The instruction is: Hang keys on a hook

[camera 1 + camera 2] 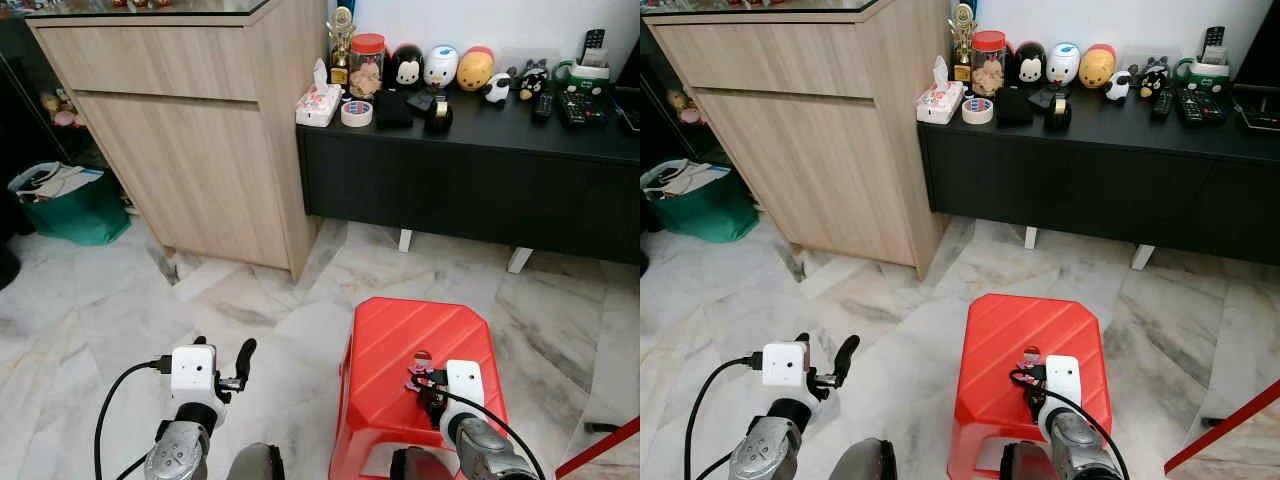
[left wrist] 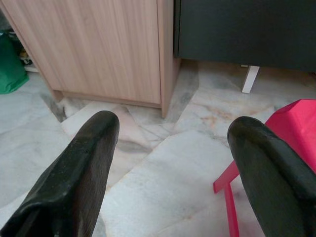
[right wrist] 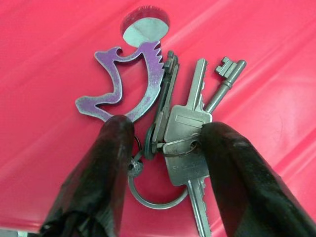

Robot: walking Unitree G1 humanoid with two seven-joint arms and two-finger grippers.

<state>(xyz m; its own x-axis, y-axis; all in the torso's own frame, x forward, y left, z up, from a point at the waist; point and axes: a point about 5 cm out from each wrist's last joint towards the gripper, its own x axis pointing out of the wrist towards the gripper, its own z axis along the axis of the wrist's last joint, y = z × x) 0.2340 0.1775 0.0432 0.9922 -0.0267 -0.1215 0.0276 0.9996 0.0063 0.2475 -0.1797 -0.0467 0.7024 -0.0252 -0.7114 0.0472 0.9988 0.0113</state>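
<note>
Two fingers of right hand (image 3: 165,143) straddling keys (image 3: 180,133), seemingly touching.

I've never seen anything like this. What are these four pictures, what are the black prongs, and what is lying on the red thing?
A walking humanoid robot took these. The two wide pictures come from its head cameras, looking down at a marble floor, a red plastic stool, a light wooden cabinet and a black sideboard with toys on top. The close-ups come from cameras on its wrists. The black prongs are gripper fingers. The left gripper hangs open over the floor, holding nothing. The right gripper straddles a bunch of metal keys with a purple keychain lying on the stool; its fingers sit on either side, not clearly closed yet.
</note>
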